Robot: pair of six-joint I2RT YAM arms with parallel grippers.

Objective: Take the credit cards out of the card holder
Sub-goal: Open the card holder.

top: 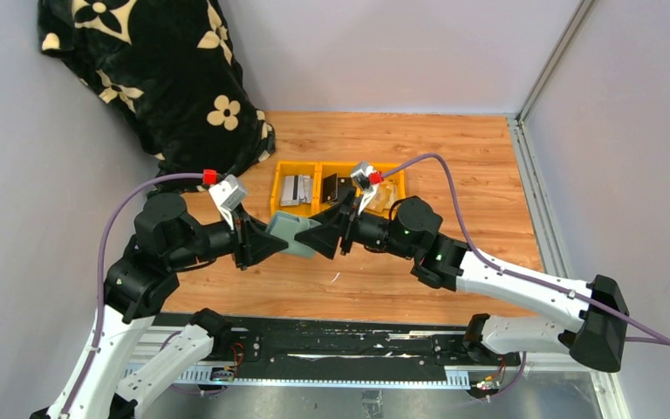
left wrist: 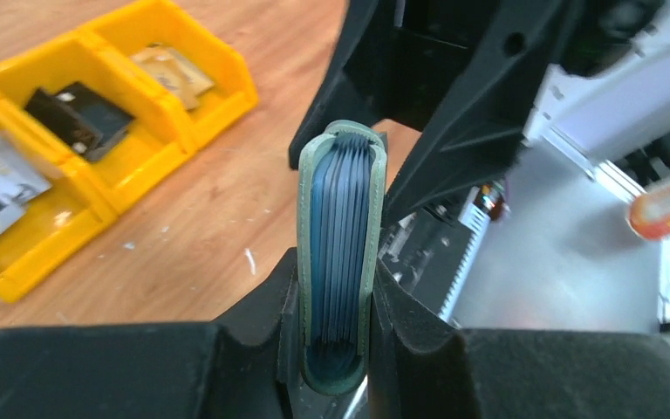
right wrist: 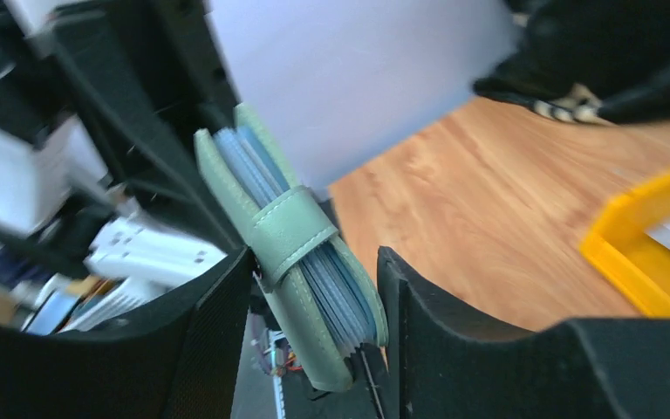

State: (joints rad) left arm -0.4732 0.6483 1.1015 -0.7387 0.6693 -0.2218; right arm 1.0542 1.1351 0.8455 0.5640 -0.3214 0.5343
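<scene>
Left gripper [left wrist: 335, 297] is clamping the holder [top: 295, 234] – both fingers pressing its flat faces, edge-on to the wrist cam, blue-grey leaves [left wrist: 338, 236] stacked inside. Right gripper [right wrist: 314, 262] is sitting nose-to-nose with it, jaws apart around the far end of the holder; daylight is showing on one side, so I'm reading it as not gripping. That view is blurred, so whether the other finger is touching I can't tell. Holder is hanging in mid-air over the table [top: 454, 157], between the two grippers, just on the near side of the yellow bins [left wrist: 153, 170]. It's closed, tab [right wrist: 292, 227] wrapping across the edge, no cards showing as such. Judging the step as passing the holder from the right gripper to the left, extraction not started. Failure modes I'm worrying about – only one arm is carrying the load, so if the left lets go with the right jaws apart, the holder is dropping to the table. Soft cover, so a tug on the tab could be pivoting or sliding it in the left fingers instead of opening it. If the right closes across the full thickness rather than on the tab, it's just squeezing the thing shut. And with both grippers this close, any small misalignment is risking finger-on-finger contact.
</scene>
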